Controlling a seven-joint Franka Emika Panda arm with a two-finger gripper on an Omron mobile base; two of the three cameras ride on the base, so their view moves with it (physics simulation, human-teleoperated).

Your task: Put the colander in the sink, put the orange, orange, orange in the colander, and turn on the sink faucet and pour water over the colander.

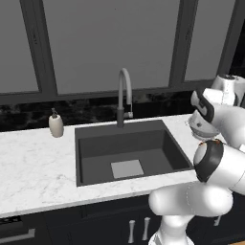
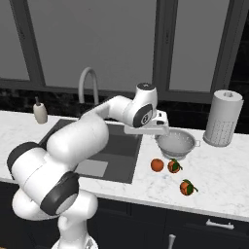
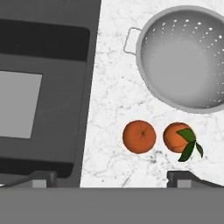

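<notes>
The silver colander (image 2: 176, 142) (image 3: 188, 57) stands upright and empty on the marble counter, right of the dark sink (image 1: 95, 148) (image 2: 121, 146) (image 3: 43, 87). In front of it lie three oranges (image 2: 156, 165) (image 2: 174, 166) (image 2: 186, 187) on the counter; the hand view has two of them, a plain orange (image 3: 139, 136) and a leafed orange (image 3: 177, 137). My gripper (image 2: 158, 132) (image 3: 111, 179) hovers above the counter between the sink's right rim and the colander, pointing down, open, with nothing between its fingers. The grey gooseneck faucet (image 1: 124, 95) (image 2: 87, 80) rises behind the sink, with no water running.
A beige soap dispenser (image 1: 56, 125) (image 2: 40, 113) stands at the sink's back left. A tall white paper towel roll (image 2: 222, 118) stands to the right behind the colander. Dark window frames and a black backsplash close off the counter's back.
</notes>
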